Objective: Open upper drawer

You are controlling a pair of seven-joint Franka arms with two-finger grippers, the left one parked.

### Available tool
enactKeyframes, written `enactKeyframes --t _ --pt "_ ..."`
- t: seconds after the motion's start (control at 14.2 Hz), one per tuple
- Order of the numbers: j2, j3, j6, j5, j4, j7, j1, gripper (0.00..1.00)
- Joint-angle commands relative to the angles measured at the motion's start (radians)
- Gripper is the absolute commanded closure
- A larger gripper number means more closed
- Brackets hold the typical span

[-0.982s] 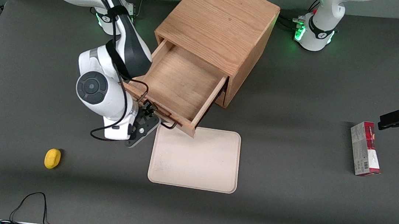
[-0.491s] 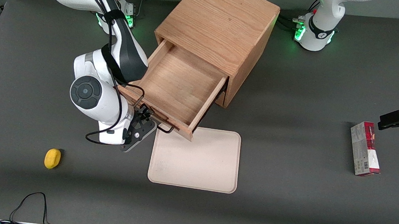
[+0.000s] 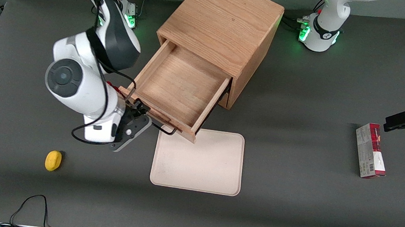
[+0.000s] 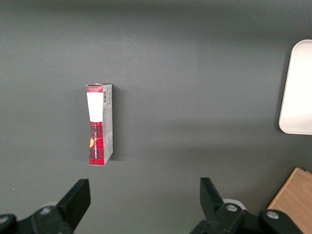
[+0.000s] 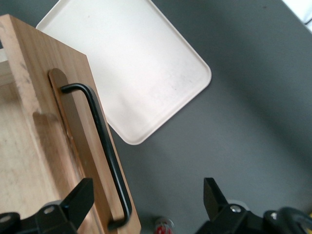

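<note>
The upper drawer (image 3: 180, 88) of the oak cabinet (image 3: 223, 21) is pulled far out, and its bare wood-grain tray shows from above. Its thin black bar handle (image 3: 165, 127) (image 5: 105, 146) runs along the drawer front (image 5: 53, 126). My right gripper (image 3: 141, 111) (image 5: 146, 200) is open and raised beside the working arm's end of the drawer front. It holds nothing. The handle's end lies just inside one fingertip (image 5: 80, 195), without contact. The lower drawer is hidden under the upper one.
A cream tray (image 3: 197, 162) (image 5: 131, 63) lies on the table, with the drawer's front corner overhanging its edge. A yellow object (image 3: 53, 160) sits toward the working arm's end. A red and white box (image 3: 370, 150) (image 4: 100, 124) lies toward the parked arm's end.
My gripper has come off the handle and drawn away from it, toward the working arm's end, with the arm rising. The drawer has stayed pulled out.
</note>
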Motion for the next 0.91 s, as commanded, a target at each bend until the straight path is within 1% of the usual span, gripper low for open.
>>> enactKeyframes --t 0.0,0.28,0.35,0.49,0.56,0.84 --pt "-0.045 -0.018 -0.082 -0.013 0.054 0.014 -0.029 0.0" --pt "-0.138 -0.143 -0.127 -0.013 0.043 0.077 -0.028 0.0" --pt "-0.148 -0.189 -0.141 -0.013 0.041 0.133 -0.02 0.0" --pt "-0.168 -0.231 -0.188 -0.013 0.037 0.218 -0.026 0.0" --pt "-0.18 -0.255 -0.214 -0.01 0.022 0.221 -0.026 0.0" --pt "-0.229 -0.351 -0.211 -0.01 -0.026 0.221 -0.028 0.0"
